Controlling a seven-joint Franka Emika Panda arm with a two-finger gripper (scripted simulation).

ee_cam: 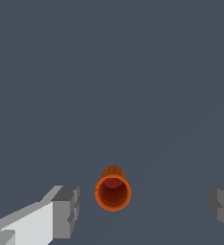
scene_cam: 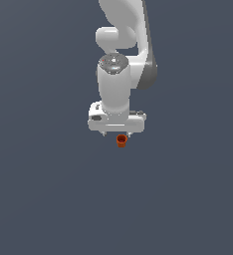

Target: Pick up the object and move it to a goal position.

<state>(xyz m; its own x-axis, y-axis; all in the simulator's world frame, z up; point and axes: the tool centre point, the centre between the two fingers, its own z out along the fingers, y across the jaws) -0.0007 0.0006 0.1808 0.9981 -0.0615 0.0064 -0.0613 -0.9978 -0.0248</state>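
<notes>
The gripper is hanging over the cup with its jaws spread wide and nothing between the pads; the fingers are standing well clear of the cup on either side. The cup is sitting upright on the plain grey floor, mouth up, directly below the white hand in the exterior view and nearer the left finger than the right one in the wrist view. Judging by its size and thin wall, it is probably light and rigid, and the tapered, faintly ribbed sides may slip upward out of a squeeze. The safest hold appears to be across the body just under the flared rim, so the rim is acting as a stop.
</notes>
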